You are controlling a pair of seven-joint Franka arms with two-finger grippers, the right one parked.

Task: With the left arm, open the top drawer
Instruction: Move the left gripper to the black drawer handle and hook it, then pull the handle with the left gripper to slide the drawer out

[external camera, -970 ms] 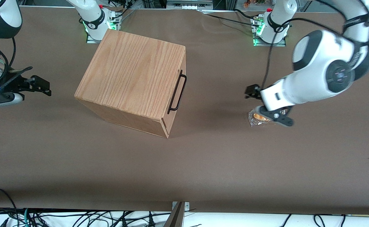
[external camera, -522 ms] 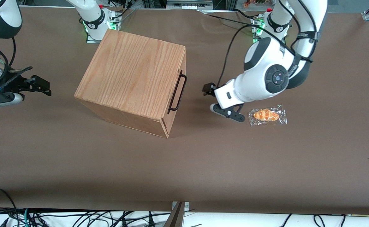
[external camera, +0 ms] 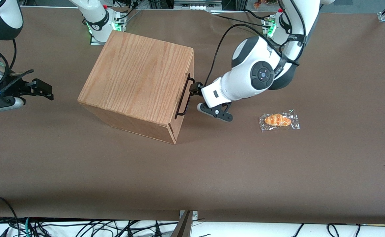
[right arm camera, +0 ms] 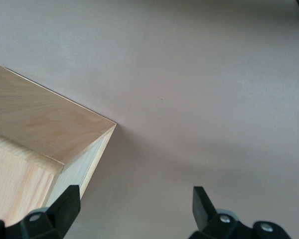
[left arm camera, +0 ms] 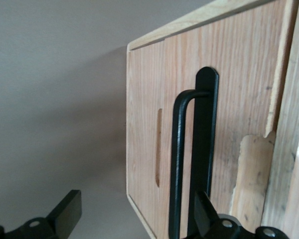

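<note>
The oak-grain cabinet [external camera: 139, 79] stands on the brown table, its front turned toward the working arm's end. The top drawer [left arm camera: 234, 99] sits flush in that front, with its thin black bar handle [external camera: 184, 97] [left arm camera: 178, 164] standing out from the panel. My left arm [external camera: 251, 77] reaches in from its base, and its gripper [external camera: 195, 89] [left arm camera: 137, 206] is right in front of the handle, open. The bar runs between the two fingers, close to one fingertip [left arm camera: 203, 209] and far from its partner [left arm camera: 67, 209]. Neither finger visibly touches it.
A wrapped bread roll [external camera: 279, 120] lies on the table toward the working arm's end, nearer the front camera than the arm's elbow. A narrow slot [left arm camera: 158, 148] is cut in the wood front beside the handle. Both arm bases [external camera: 279, 29] stand at the table's back edge.
My left arm has swung from over the wrapped bread roll toward the cabinet, bringing the gripper up to the drawer handle. The roll is now uncovered. The cabinet has not moved.
</note>
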